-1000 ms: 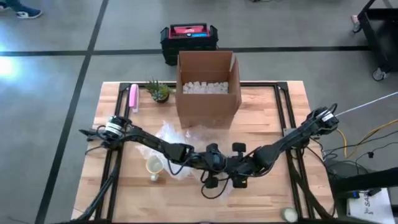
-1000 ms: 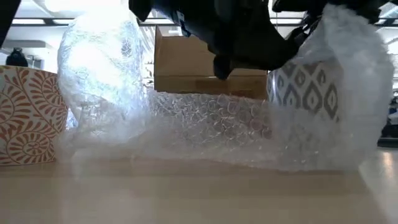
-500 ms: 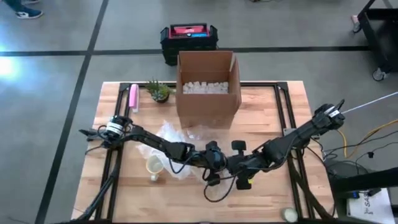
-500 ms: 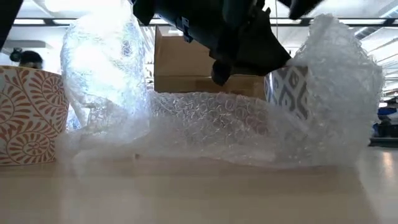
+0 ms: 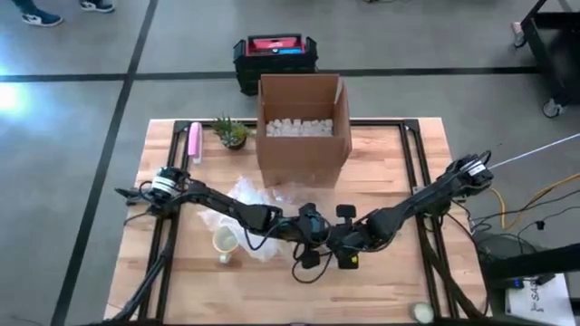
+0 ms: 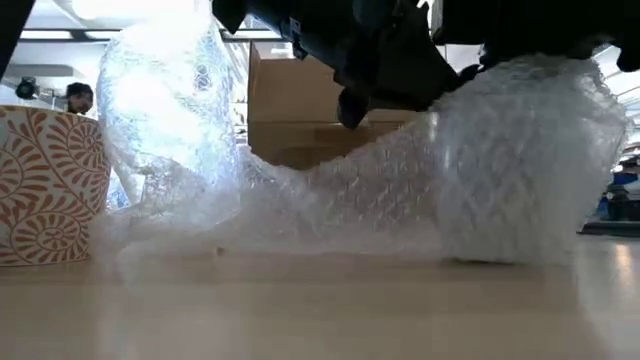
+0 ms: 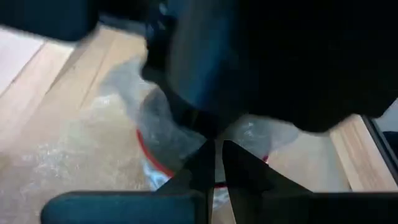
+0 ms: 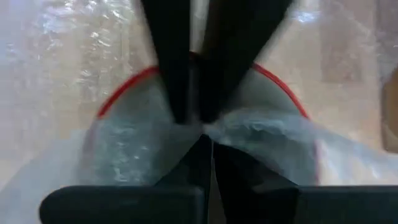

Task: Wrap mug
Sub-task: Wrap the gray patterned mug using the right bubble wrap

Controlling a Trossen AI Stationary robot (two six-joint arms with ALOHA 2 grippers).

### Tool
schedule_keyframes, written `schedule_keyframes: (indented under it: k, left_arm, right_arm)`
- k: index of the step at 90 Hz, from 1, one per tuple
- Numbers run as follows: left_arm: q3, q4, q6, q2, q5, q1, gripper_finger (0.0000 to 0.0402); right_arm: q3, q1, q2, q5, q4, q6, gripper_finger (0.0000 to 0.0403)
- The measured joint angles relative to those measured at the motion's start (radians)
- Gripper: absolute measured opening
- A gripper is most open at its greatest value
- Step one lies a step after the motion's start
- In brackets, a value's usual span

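mug [image 8: 205, 134] under bubble wrap [image 6: 350, 195], beneath both claws

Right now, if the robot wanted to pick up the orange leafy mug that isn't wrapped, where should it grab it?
Probably by the rim. The orange-patterned mug stands upright with its mouth open to the top, so one finger could go inside, one outside, coming straight down. Bubble wrap crowds one side, so a sideways approach looks harder. Both tools, left and right, are busy at the wrapped mug.
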Motion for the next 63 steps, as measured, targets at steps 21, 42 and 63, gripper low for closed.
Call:
schedule_keyframes:
  k: [21, 42, 63]
  left_arm:
    - [-0.006, -0.003, 0.002, -0.002, -0.001, 0.0, 0.002]
    - [-0.012, -0.009, -0.004, -0.002, -0.001, 0.0, 0.002]
    - [-0.011, -0.007, -0.011, -0.002, -0.002, 0.0, 0.002]
  right_arm:
    - [0.095, -0.001, -0.001, -0.038, -0.126, -0.044, 0.0007]
    - [0.28, 0.0, -0.051, -0.013, -0.402, -0.055, 0.0007]
    - [0.263, -0.013, -0.061, 0.215, -0.35, -0.068, 0.0007]
